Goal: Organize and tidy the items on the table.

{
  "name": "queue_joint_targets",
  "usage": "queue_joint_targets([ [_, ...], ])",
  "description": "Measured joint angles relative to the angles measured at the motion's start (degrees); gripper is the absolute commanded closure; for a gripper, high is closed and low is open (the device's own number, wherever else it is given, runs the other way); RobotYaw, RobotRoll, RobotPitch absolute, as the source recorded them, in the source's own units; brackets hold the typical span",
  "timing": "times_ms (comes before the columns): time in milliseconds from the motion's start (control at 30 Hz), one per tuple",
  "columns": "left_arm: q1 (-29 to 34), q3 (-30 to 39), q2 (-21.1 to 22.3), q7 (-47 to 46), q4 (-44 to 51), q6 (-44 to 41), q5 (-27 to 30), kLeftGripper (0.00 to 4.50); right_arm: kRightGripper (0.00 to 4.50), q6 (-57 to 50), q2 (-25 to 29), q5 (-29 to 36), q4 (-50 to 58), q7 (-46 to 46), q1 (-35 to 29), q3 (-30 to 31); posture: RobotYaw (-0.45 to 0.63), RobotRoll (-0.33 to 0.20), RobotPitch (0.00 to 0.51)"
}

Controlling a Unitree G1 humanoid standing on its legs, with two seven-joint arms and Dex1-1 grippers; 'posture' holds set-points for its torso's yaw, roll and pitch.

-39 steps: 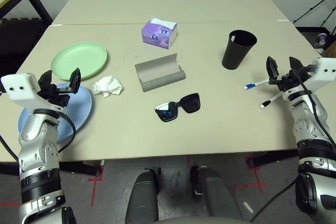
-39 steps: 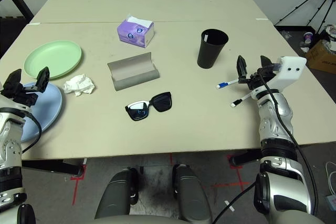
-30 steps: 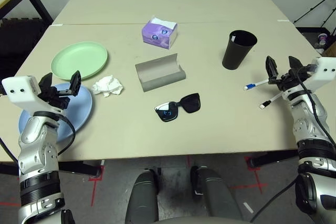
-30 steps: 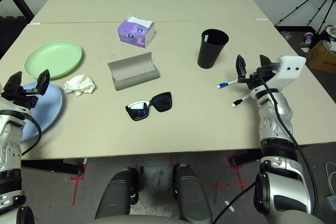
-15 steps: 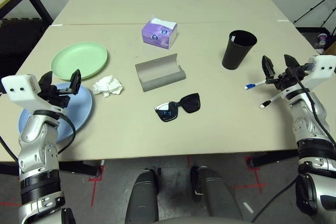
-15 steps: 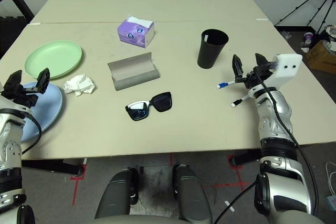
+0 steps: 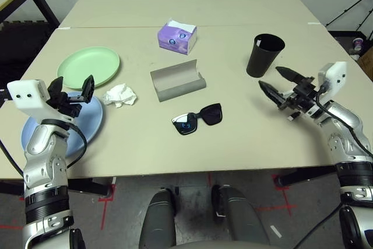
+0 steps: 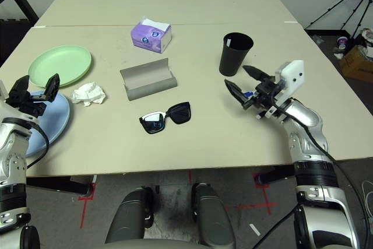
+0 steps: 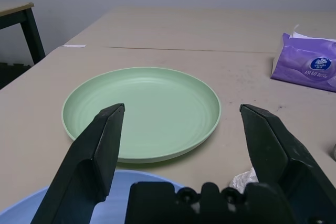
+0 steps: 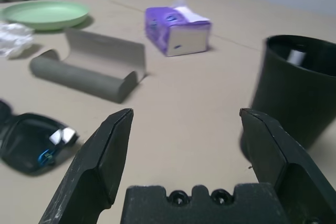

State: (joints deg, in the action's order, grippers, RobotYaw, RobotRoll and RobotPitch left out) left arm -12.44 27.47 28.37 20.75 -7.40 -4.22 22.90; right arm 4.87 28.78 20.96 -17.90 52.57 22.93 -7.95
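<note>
On the beige table [image 7: 145, 144] a green plate [image 7: 88, 67] lies at the left, with a pale blue plate [image 7: 90, 118] in front of it. My left gripper [image 7: 72, 86] hovers open over the blue plate, pointing at the green plate [image 9: 142, 111]. Crumpled tissue [image 7: 119, 95] lies beside the plates. The grey glasses case [image 7: 176, 80] stands open at the centre, the black sunglasses [image 7: 198, 119] in front of it. My right gripper [image 7: 269, 77] is open and empty, just in front of the black cup [image 7: 265, 55]. It covers most of the white pens [image 8: 260, 115].
A purple tissue box [image 7: 176, 36] stands behind the case, close to the table's seam. A dark stand [image 7: 23, 4] is off the table's far left corner, and tripod legs [image 7: 349, 10] are on the floor at the right.
My right gripper has swung left, towards the table's middle, and now points at the case and sunglasses, over the pens. My left gripper has barely moved.
</note>
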Motion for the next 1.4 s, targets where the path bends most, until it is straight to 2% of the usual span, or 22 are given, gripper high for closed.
queue_joint_targets([
  [267,-0.1,-0.5,0.0,0.0,0.0,0.0,0.0,0.0,0.03,0.2,2.8,0.4,-0.1,8.9,2.5,1.7,-0.01,0.0,0.123],
  [500,-0.1,-0.6,0.0,0.0,0.1,-0.1,0.0,0.0,0.03,-4.4,-0.4,4.8,-0.2,9.7,3.0,0.8,0.0,0.0,0.124],
  [833,-0.1,-1.0,0.0,0.0,0.5,-0.6,0.0,0.0,0.03,-4.5,-1.6,2.8,-0.1,11.3,2.5,3.6,0.01,0.0,0.125],
  [1133,0.0,-1.0,0.1,0.5,1.8,-1.3,0.0,0.0,0.03,4.4,-1.4,1.5,-3.5,16.4,3.7,3.9,0.01,0.0,0.128],
  [1233,0.4,-1.0,1.5,1.9,1.7,-1.8,0.1,0.0,0.03,4.4,-0.6,1.5,-4.0,18.1,3.7,4.2,0.01,0.0,0.131],
  [1400,1.7,-1.0,7.1,8.2,1.7,-4.6,1.6,0.0,0.03,2.5,-0.1,1.6,-4.0,19.3,3.8,4.8,0.02,0.0,0.132],
])
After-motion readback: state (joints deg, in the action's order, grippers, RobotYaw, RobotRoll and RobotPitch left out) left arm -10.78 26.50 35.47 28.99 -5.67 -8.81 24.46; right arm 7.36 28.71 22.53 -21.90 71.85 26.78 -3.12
